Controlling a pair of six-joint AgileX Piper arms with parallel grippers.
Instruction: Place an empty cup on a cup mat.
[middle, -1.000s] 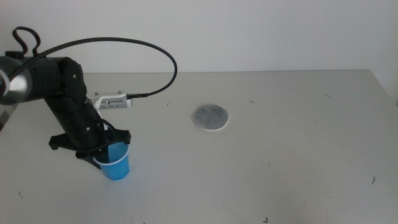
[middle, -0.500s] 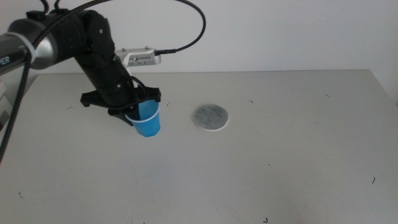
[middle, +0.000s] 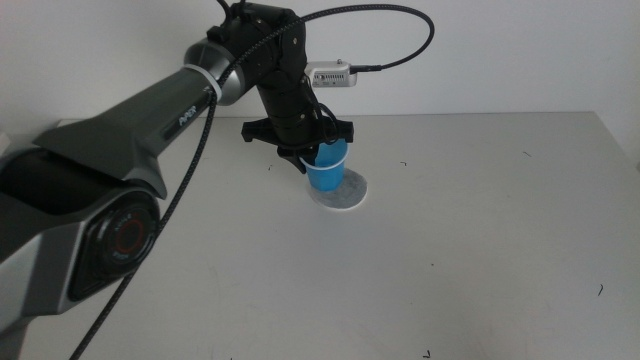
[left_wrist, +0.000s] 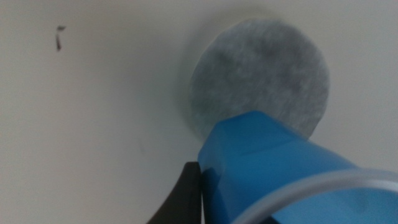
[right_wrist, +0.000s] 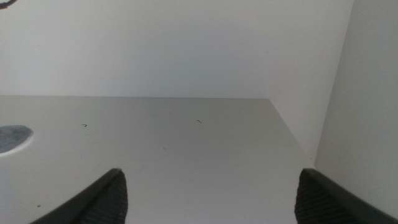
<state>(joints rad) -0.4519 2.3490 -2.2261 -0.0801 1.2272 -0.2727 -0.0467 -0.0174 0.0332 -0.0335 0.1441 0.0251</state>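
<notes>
A robot arm reaches in from the left of the overhead view, across a pale grey surface (middle: 480, 250). Its left end effector (middle: 312, 152) is clenched on the rim of a small bright blue cup (middle: 326, 169), holding it upright. The cup hangs over the cup mat (middle: 345, 198), a flat grey disc with a white edge, and covers the mat's 10 o'clock portion. Whether the base touches the mat cannot be told.

In the left wrist view the cup (left_wrist: 280, 165) overlaps only one edge of the mat (left_wrist: 261, 78), so it looks off-centre. If released here, it could land half on the rim and tip or slide off. The cup is light, so a jaw dragging on release might also topple it.

The right end effector (right_wrist: 208, 199) waits with jaws spread wide, holding nothing, out of the overhead view.
</notes>
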